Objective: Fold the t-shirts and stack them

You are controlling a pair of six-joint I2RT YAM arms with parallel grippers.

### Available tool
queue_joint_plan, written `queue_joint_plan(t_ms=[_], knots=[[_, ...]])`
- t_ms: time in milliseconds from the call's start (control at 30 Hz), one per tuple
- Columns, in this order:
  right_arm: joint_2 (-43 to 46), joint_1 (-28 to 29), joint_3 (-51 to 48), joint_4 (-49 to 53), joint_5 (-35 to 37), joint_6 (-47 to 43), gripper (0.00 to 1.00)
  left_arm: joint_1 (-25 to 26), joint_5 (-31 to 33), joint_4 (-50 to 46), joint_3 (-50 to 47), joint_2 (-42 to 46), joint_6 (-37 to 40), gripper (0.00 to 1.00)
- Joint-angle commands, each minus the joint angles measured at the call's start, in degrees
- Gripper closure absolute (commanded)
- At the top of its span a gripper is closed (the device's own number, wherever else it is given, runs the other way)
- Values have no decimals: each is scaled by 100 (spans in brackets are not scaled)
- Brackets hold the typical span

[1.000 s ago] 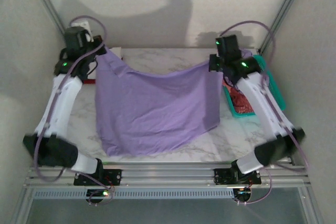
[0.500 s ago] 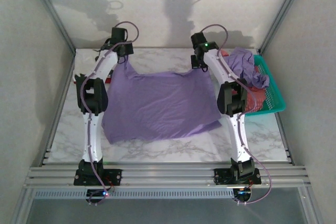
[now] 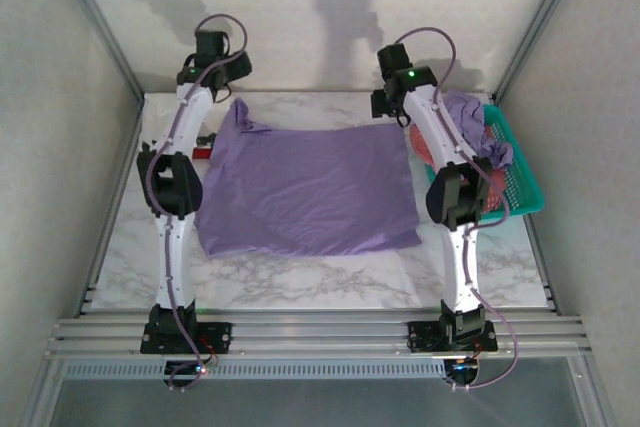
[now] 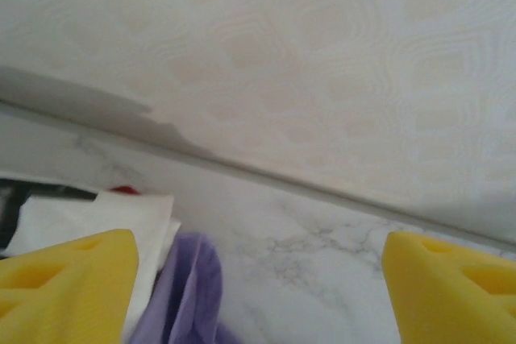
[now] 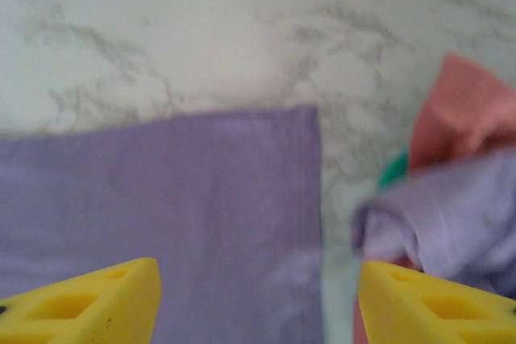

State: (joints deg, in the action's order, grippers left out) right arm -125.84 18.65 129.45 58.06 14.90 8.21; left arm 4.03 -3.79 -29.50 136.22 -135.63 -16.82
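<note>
One purple shirt (image 3: 305, 187) lies spread flat in the middle of the table (image 3: 250, 282). It is not folded yet. More shirts, a purple one (image 3: 470, 117) and a pink-red one (image 5: 455, 102), are piled in the green basket (image 3: 525, 172) on the right. So most of the job is left. The left gripper (image 4: 258, 279) and the right gripper (image 5: 258, 304) are wide open over the shirt's far edge. They hold nothing.

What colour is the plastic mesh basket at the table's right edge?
The plastic mesh basket is teal, clearest in the top external view.
</note>
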Motion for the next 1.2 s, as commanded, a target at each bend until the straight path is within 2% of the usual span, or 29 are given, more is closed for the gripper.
queue_joint_plan(t_ms=[0,233,367,433,567,833,933,1167], knots=[[1511,133,-1189,118,17,417,34,40,-29,-263,-982,1253,-78,22],[4144,249,-4030,315,-279,1259,35,203,6,9,-4693,4076,-265,22],[5199,308,-5432,706,-538,1753,38,310,571,-60,-6306,5389,-432,22],[5617,372,-6108,758,-608,1979,39,309,716,-454,-6690,5760,-467,22],[6399,433,-7340,539,-847,2415,41,315,592,-1091,-7303,6373,-652,23],[7372,556,-8726,-242,-708,3198,53,361,133,-1203,-8615,7155,-1259,27],[7369,619,-9025,-592,-584,3285,58,377,111,-1143,-9013,7411,-1365,29],[6687,690,-9245,-1450,-516,3221,61,406,141,-1103,-9411,7613,-1456,30]])
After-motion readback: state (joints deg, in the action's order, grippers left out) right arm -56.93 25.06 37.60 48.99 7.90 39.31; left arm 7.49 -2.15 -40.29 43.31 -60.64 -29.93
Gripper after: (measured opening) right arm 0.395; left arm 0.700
